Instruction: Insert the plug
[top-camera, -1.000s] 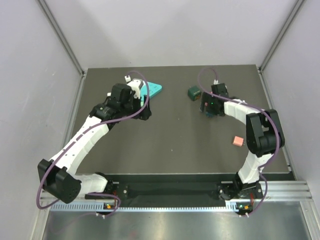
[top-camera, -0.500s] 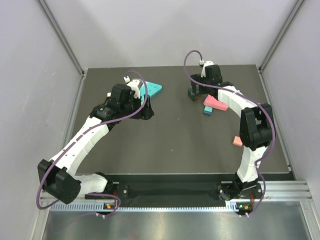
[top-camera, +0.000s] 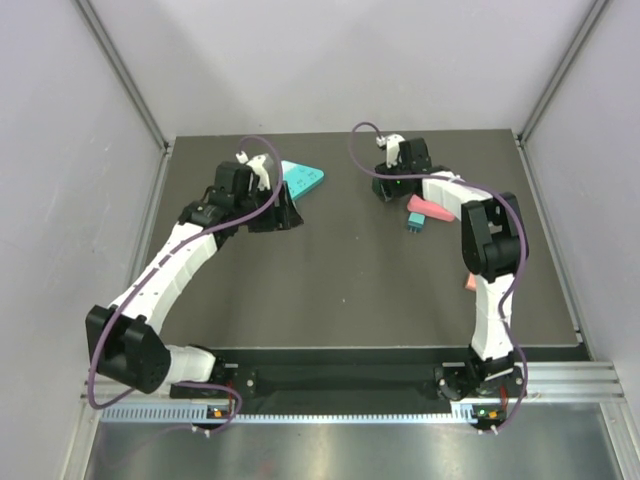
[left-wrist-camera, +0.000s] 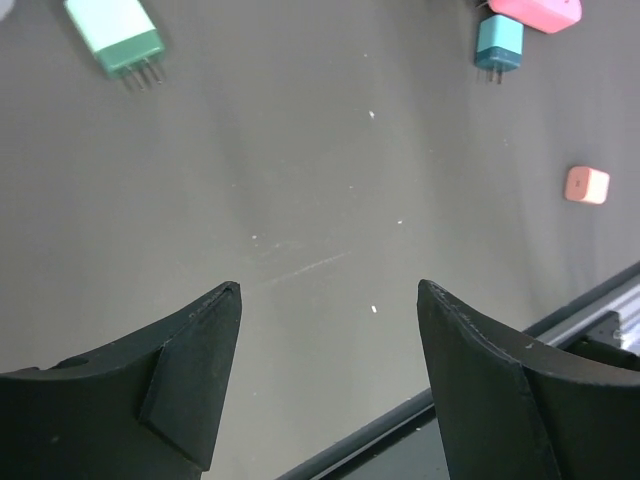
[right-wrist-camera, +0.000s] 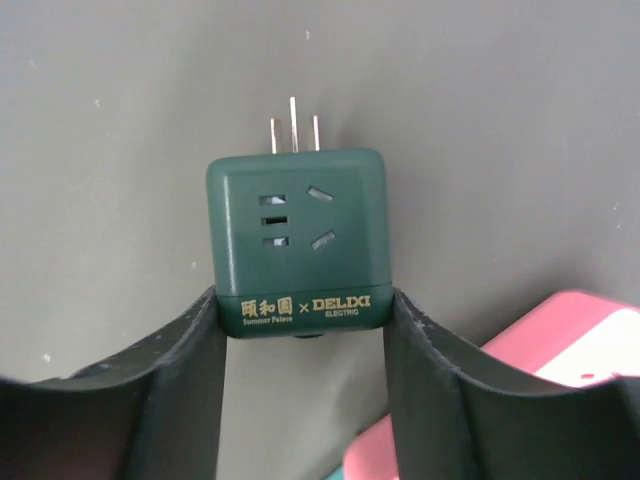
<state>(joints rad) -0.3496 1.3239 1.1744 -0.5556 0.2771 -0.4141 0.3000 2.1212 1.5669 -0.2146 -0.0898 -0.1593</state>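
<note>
Newly, right gripper (right-wrist-camera: 305, 305) around green adapter (right-wrist-camera: 295, 230).

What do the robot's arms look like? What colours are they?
The left arm and the right arm look the same. Each is made of smooth white tubes joined by chunky black joints. A purple cable loops along each one. Each arm ends in two curved black fingers, matte and shaped like little fins. I see no writing on them.

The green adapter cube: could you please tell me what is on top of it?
The green adapter cube shows socket slots and gold lettering on its upper face; nothing rests on it. Its underside is hidden.
</note>
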